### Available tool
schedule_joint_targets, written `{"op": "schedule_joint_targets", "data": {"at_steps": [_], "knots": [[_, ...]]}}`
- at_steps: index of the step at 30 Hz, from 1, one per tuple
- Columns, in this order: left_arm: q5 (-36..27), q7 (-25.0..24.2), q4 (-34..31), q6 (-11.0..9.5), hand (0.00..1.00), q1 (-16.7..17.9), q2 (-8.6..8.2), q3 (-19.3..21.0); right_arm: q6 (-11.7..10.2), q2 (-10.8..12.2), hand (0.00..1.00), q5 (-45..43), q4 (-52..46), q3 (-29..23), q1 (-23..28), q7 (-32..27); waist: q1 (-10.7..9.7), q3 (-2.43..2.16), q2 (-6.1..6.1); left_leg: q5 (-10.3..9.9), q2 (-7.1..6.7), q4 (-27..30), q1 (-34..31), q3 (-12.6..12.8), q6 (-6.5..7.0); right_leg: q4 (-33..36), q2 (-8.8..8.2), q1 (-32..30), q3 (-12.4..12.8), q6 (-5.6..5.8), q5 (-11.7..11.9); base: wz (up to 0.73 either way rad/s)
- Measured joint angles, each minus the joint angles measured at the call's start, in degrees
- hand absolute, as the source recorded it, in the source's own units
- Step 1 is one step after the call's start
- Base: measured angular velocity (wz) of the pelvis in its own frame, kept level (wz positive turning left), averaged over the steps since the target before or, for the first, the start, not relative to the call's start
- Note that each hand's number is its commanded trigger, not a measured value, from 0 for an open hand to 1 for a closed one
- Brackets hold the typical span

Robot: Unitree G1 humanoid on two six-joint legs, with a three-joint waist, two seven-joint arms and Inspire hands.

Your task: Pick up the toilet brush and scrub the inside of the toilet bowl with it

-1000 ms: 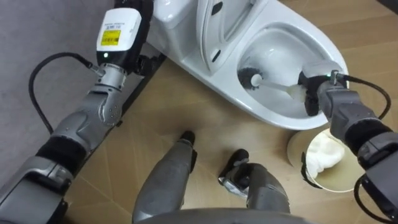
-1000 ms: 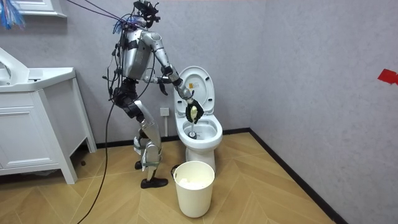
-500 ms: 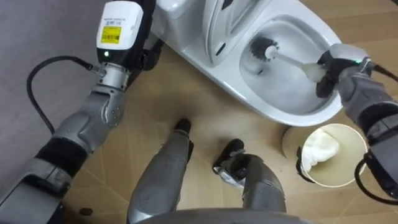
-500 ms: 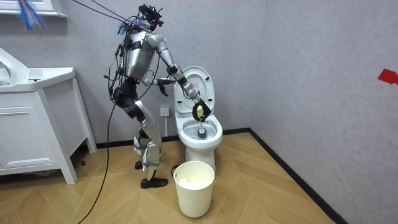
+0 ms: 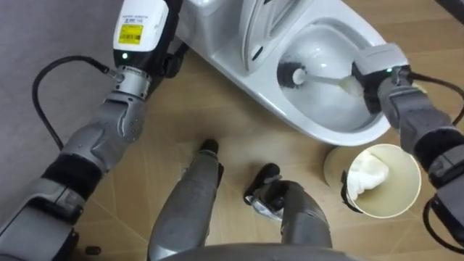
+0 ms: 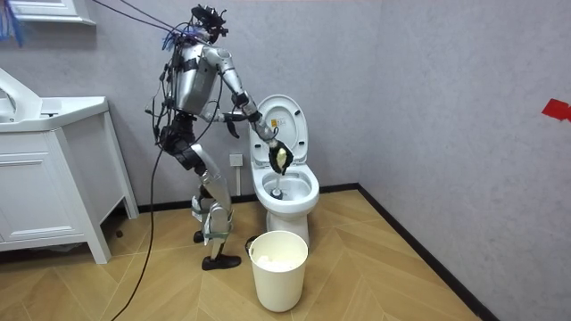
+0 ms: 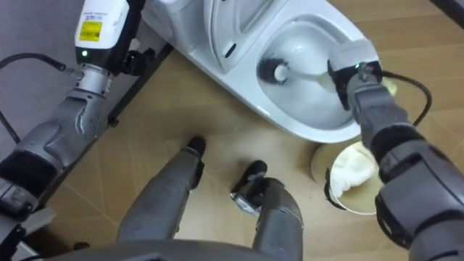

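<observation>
i'm standing at the toilet [image 5: 319,129], just off to the room view's left of it, with my right arm stretched out over the open bowl. the lid [image 5: 255,29] is up and leans back against the tank.

my right robot hand [image 5: 373,81] is over the bowl's far rim, closed tight around the white handle of the brush [image 5: 292,75]. the handle slants down from that grip and across the bowl. the dark bristle head sits low inside, on the side toward the lid, against the white porcelain. from the right eye i get the same: brush head deep in the bowl, handle running straight back into my closed grip.

my left robot hand [image 5: 145,43] is up by the tank, at the toilet's left side, near the grey wall. whether it's open or closed i can't tell from here.

down on the wood floor, just beside the bowl's front edge, there's a bin [image 5: 328,170] on my right. it's round and pale, with a white wad [image 5: 366,172] lying in it. in the room view the bin stands in front of the toilet, close to my feet.

a white cabinet [image 6: 45,178] is off at the room view's left, well apart from all this.
</observation>
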Motion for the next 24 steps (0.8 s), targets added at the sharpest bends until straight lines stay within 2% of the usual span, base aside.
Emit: {"op": "schedule_joint_targets", "data": {"at_steps": [2, 4, 6, 8, 12, 14, 18, 21, 24], "knots": [[-0.4, 0.3, 1.8, -0.1, 0.00, 0.3, -2.01, 0.3, 1.5, 0.8, 1.00, -0.1, 0.6, -0.1, 0.6, 0.1, 0.0, -0.71, 1.24, 0.0, 0.05, -0.2, 0.3, 0.0, 0.00, 0.0, 0.02, 0.2, 0.0, 0.01, 0.0, 0.00], [-0.5, 0.5, 3.2, 0.1, 0.00, 0.6, -3.12, 0.6, 2.5, 1.7, 1.00, -0.2, 1.0, -0.1, 1.0, -0.1, 0.0, -0.74, 1.94, 0.0, 0.06, -0.6, 1.0, 0.0, -0.04, 0.0, -0.02, 0.6, 0.0, -0.02, 0.0, 0.00], [-0.9, 0.5, 3.5, 0.6, 0.00, 0.4, -3.31, 0.8, 3.4, 2.5, 1.00, -0.2, 1.0, -0.2, 1.9, -0.4, -0.4, -0.98, 2.44, 0.1, 0.03, -0.9, 1.3, 0.0, -0.13, -0.2, 0.02, 0.9, 0.1, -0.06, -0.2, 0.02], [-0.9, 0.5, 3.4, 0.6, 0.00, 0.9, -3.31, 1.0, 4.0, 3.2, 1.00, 0.2, 0.3, -1.3, 3.4, -0.8, -0.8, -1.00, 2.77, 0.0, 0.03, -0.9, 1.2, 0.0, -0.18, -0.2, 0.02, 0.8, 0.1, -0.05, -0.5, 0.04], [-1.9, 0.6, 2.4, 0.8, 0.00, 1.9, -3.42, 1.4, 4.4, 4.1, 1.00, 0.7, 0.1, -2.4, 4.1, -0.8, -1.5, -1.32, 3.31, 0.0, 0.06, -0.9, 1.1, 0.0, -0.18, -0.4, 0.11, 0.9, 0.0, -0.05, -0.5, 0.00], [-1.9, 0.6, 2.4, 1.2, 0.00, 2.0, -4.02, 1.3, 4.8, 4.2, 1.00, 1.8, 1.1, -2.3, 4.0, -0.9, -1.3, -1.56, 3.80, 0.0, 0.08, -0.9, 1.1, -0.2, -0.18, -0.8, 0.26, 1.2, -0.1, 0.05, -0.4, 0.03], [-1.9, 0.6, 2.0, 1.8, 0.00, 1.8, -4.07, 0.8, 4.3, 3.3, 1.00, 3.8, 4.1, -2.0, 2.8, -1.9, -0.9, -1.48, 4.12, 0.0, 0.04, -1.0, 1.0, -0.3, -0.16, -0.8, 0.24, 1.2, -0.1, 0.10, -0.4, 0.03], [-1.9, 0.4, 0.8, 2.2, 0.00, 1.7, -4.08, -0.1, 2.4, 1.8, 1.00, 11.2, 7.6, -0.7, 1.4, -3.1, 0.1, -1.35, 3.91, 0.0, -0.17, -1.1, 0.7, -0.3, -0.13, 0.0, -0.19, 0.7, -0.1, 0.16, -0.5, 0.02], [-1.9, 1.5, -0.6, 2.3, 0.00, 1.7, -3.23, -0.6, 0.4, 1.3, 1.00, 21.2, 10.3, -1.6, -0.2, -3.9, -0.2, -0.60, 2.59, 0.1, -1.20, -1.0, 0.0, -0.1, -0.10, 2.7, -1.69, -1.1, 0.5, 0.23, -1.8, 0.10]]}}
